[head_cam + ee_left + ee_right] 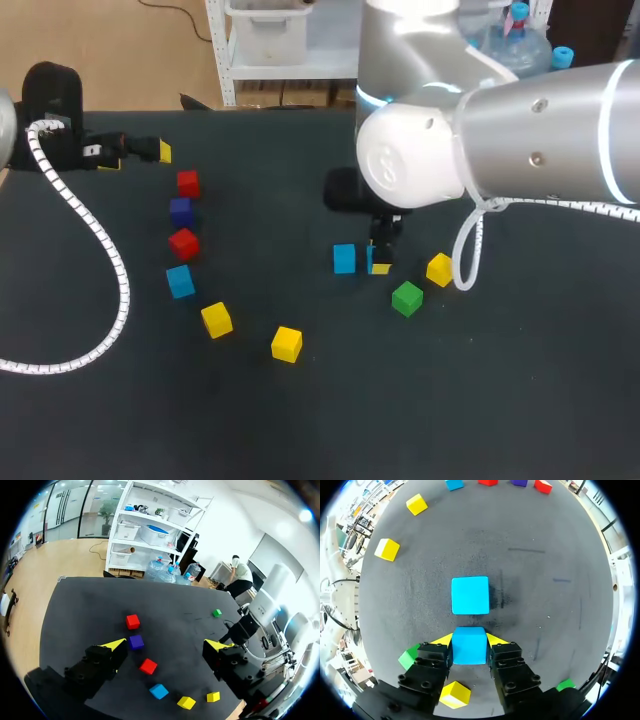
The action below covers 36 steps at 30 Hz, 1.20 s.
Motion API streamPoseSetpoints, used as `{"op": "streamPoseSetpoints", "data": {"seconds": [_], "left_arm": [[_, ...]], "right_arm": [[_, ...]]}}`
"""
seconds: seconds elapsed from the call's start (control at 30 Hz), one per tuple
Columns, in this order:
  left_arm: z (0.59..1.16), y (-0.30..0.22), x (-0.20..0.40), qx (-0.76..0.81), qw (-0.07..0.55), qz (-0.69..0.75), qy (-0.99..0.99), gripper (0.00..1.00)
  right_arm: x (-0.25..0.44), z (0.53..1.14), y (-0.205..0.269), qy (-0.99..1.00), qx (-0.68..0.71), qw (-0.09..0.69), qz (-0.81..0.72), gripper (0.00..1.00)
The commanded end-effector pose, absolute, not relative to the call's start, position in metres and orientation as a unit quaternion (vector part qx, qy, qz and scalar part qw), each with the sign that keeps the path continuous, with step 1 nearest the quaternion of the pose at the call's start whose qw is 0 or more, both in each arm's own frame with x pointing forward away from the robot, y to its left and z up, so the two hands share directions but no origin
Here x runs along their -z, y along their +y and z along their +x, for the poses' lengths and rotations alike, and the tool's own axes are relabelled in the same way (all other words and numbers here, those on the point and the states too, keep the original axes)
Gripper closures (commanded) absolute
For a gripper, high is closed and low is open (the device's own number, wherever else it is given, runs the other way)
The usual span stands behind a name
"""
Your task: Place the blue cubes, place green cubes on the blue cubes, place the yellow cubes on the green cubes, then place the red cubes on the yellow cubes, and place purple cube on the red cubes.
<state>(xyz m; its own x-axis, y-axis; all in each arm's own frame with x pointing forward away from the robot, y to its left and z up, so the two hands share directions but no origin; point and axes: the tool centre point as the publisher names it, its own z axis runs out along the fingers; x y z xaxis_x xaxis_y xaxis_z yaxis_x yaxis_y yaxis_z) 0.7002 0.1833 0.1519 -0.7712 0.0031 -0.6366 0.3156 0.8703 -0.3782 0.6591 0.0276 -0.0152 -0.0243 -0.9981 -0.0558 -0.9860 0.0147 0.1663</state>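
Note:
My right gripper (469, 641) is shut on a blue cube (469, 649), low over the table's middle. A second blue cube (470, 595) lies just ahead of its fingers; in the head view that cube (344, 258) sits left of my right gripper (380, 262). A third blue cube (180, 281) lies at the left, below two red cubes (188, 183) (183, 243) with the purple cube (180, 211) between them. Yellow cubes (216, 319) (286, 343) (439, 268) and a green cube (406, 298) lie around. My left gripper (166, 645) hangs open and empty at the far left.
A second green cube (565, 684) lies beside my right wrist, hidden under the arm in the head view. A white coiled cable (100, 250) from my left arm loops over the table's left side. The table's front (400, 420) is bare dark mat.

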Motion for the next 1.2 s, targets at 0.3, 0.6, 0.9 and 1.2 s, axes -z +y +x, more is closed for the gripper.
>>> {"op": "streamPoseSetpoints", "data": {"seconds": [0.3,0.6,0.9,1.2], "left_arm": [[0.7002,0.1845,-0.1505,0.242,0.329,0.088,0.909,0.00],[0.7002,0.1845,-0.1505,0.242,0.329,0.088,0.909,0.00],[0.7002,0.1845,-0.1505,0.242,0.329,0.088,0.909,0.00],[0.7002,0.1845,-0.1505,0.242,0.329,0.088,0.909,0.00]], "right_arm": [[0.0195,0.6596,0.0280,-0.710,0.078,0.040,0.698,1.00],[0.0184,0.6606,0.0325,-0.706,0.077,0.037,0.703,1.00],[0.0196,0.6621,0.0294,-0.708,0.074,0.038,0.701,1.00],[0.0175,0.6642,0.0272,-0.710,0.071,0.036,0.700,1.00]]}}
